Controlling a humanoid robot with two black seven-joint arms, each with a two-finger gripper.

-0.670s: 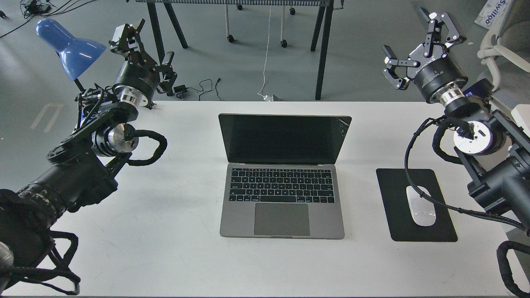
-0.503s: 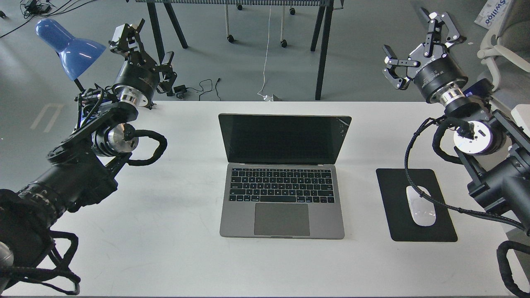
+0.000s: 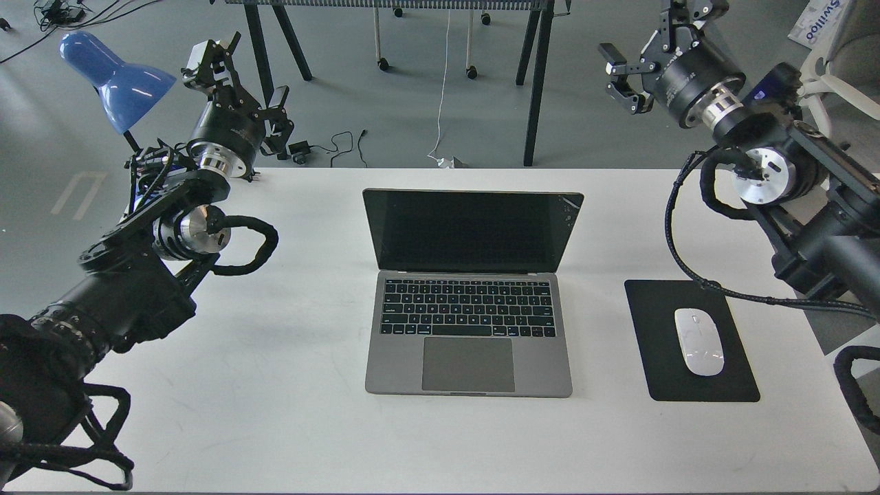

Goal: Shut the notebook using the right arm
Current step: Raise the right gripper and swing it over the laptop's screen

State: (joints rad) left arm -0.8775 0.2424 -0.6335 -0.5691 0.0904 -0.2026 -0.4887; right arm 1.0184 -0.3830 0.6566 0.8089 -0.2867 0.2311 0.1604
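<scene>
1. White tabletop [image 3: 275, 412] fills your view, with grey floor and black trestle legs beyond its far edge.
2. You find the notebook [image 3: 471, 323] at the centre of the table, open, its dark screen standing up and leaning slightly back, keyboard and trackpad facing you. Nothing touches it.
3. Your right gripper [image 3: 650, 41] hangs high past the table's far right corner, well apart from the lid. Its fingers are spread, holding nothing; one is partly cut off by the top of the view.
4. That raised pose probably serves to clear the screen's top edge, so you can come in behind the lid and push it toward you.
5. Your left gripper [image 3: 240, 79] is parked beside the blue lamp [image 3: 113, 75], fingers apart and empty, out of the way since the job belongs to the other arm.
6. Mind the white mouse [image 3: 699, 341] on its black mouse pad [image 3: 653, 371], just right of the notebook: the right arm's cable loops close above the pad's far edge.
7. Judged from this, closing has not begun; you need contact behind the lid's upper edge first.
</scene>
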